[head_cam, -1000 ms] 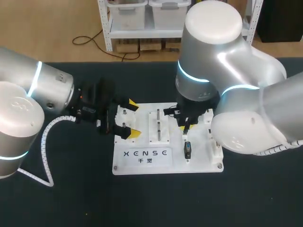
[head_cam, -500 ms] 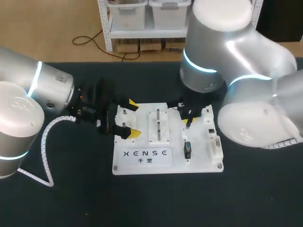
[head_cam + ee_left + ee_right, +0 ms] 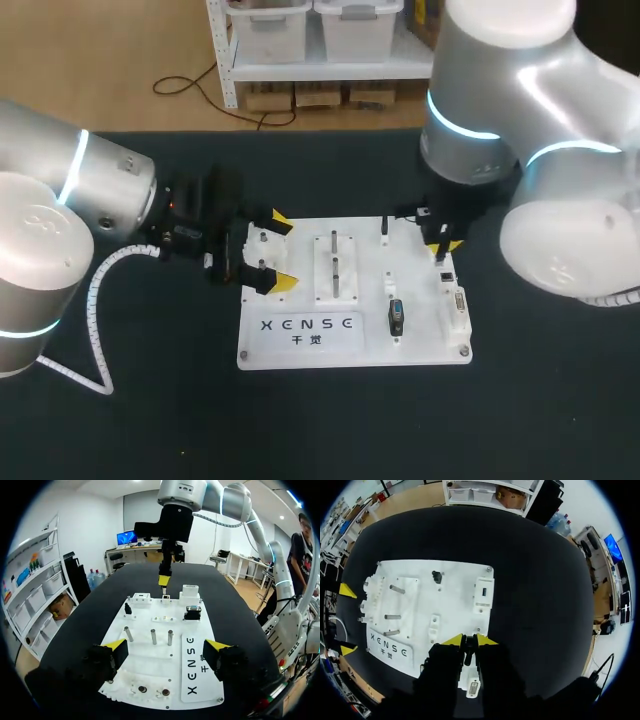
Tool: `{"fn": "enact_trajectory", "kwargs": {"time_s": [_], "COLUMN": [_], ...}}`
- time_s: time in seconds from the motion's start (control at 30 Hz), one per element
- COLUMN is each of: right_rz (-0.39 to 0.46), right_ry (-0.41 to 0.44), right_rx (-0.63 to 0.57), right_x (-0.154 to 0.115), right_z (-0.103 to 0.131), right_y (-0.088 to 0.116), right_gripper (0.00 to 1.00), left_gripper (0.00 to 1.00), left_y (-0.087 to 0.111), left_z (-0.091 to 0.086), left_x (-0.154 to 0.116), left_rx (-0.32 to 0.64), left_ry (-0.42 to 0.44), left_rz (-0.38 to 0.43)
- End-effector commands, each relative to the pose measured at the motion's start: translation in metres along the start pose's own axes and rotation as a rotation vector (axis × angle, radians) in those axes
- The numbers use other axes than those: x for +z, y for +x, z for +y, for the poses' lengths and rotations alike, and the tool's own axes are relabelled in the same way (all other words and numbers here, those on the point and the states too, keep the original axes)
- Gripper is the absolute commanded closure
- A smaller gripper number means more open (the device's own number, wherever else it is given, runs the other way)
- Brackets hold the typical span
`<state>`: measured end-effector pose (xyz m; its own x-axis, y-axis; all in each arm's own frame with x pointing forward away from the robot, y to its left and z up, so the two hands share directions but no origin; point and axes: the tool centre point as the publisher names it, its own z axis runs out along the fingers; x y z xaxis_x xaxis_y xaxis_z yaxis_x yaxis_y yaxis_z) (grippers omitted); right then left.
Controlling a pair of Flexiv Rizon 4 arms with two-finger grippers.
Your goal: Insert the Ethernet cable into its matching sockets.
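Observation:
A white connector board [image 3: 300,345] lies at the middle of the table. My right gripper [image 3: 441,246] hangs over the board's right edge, shut on a thin dark plug [image 3: 469,652] that shows between its yellow fingertips [image 3: 454,640]. From the left wrist view, this right gripper [image 3: 163,580] stands just above a small white socket [image 3: 165,598]. That socket [image 3: 443,273] sits on the board's right rim. My left gripper [image 3: 278,252] rests open over the board's left end, its fingers [image 3: 114,652] wide apart and holding nothing.
On the board stand three metal pegs [image 3: 335,265], a small black upright piece [image 3: 385,232], a black connector [image 3: 396,318] and a long white block [image 3: 458,305]. The left arm's white coiled hose [image 3: 95,300] trails over the dark tabletop.
My right gripper has travelled from over the board's middle to its right edge, keeping the dark plug. The left arm and the board have not moved.

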<state>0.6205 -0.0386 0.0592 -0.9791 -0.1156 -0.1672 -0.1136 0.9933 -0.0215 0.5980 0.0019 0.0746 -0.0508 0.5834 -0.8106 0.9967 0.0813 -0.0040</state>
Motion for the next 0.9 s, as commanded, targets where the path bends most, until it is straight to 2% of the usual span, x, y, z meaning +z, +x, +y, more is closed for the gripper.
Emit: {"fn": "enact_trajectory", "kwargs": {"time_s": [0.03, 0.9], "right_rz": [-0.008, 0.012], "right_ry": [-0.001, 0.011], "right_rx": [0.01, 0.005], "right_x": [0.001, 0.02], "right_z": [-0.008, -0.008], "right_y": [0.005, 0.012], "right_gripper": [1.0, 1.0], "left_gripper": [0.0, 0.0], "left_y": [0.001, 0.001], "left_z": [0.001, 0.001], "left_x": [0.0, 0.0], "left_rx": [0.001, 0.001], "left_ry": [0.001, 0.001], "left_rz": [-0.002, -0.002]}}
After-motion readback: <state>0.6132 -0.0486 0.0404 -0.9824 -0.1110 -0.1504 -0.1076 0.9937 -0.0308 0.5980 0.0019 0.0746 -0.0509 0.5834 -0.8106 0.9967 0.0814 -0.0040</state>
